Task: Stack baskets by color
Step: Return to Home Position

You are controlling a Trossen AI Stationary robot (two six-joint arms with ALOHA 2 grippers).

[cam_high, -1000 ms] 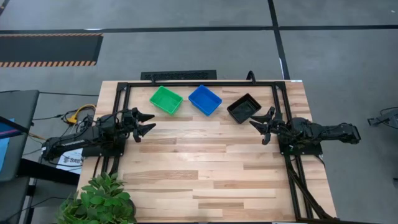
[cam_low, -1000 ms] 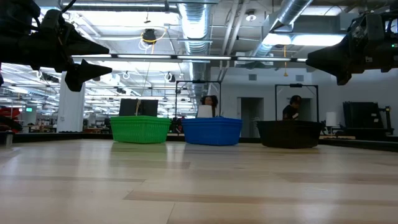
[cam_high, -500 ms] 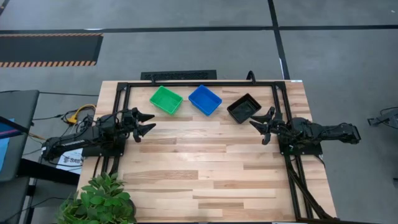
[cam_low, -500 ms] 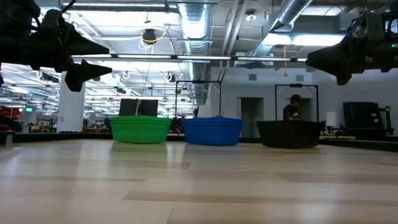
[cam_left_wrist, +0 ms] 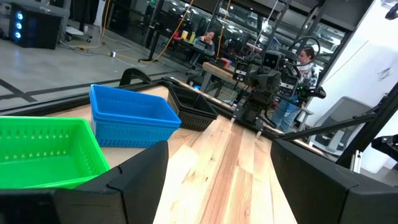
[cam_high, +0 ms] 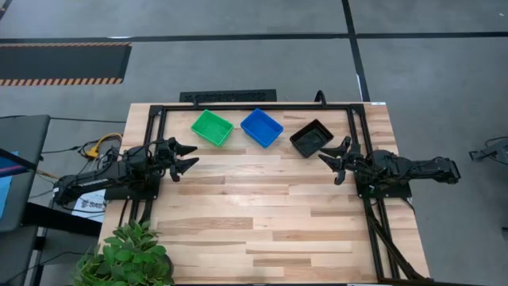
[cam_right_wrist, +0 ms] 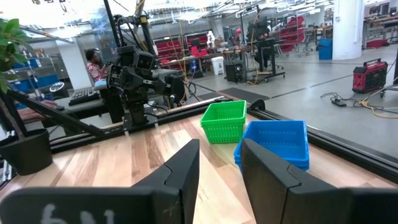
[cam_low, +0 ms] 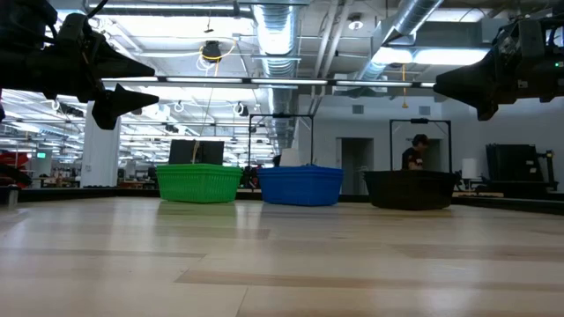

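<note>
Left gripper (cam_left_wrist: 219, 144) fingers spread apart above wooden table (cam_left_wrist: 211, 186), green basket (cam_left_wrist: 43, 152) at its 10 o'clock, blue basket (cam_left_wrist: 130, 118) beyond at 11, black basket (cam_left_wrist: 193, 112) behind the blue, right arm (cam_left_wrist: 258, 93) at 12 o'clock, person (cam_left_wrist: 305, 62) beyond it.

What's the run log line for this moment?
green baskets, blue baskets, black baskets: in a row, apart | left gripper: open, empty, raised | right gripper: open, empty, raised
</note>
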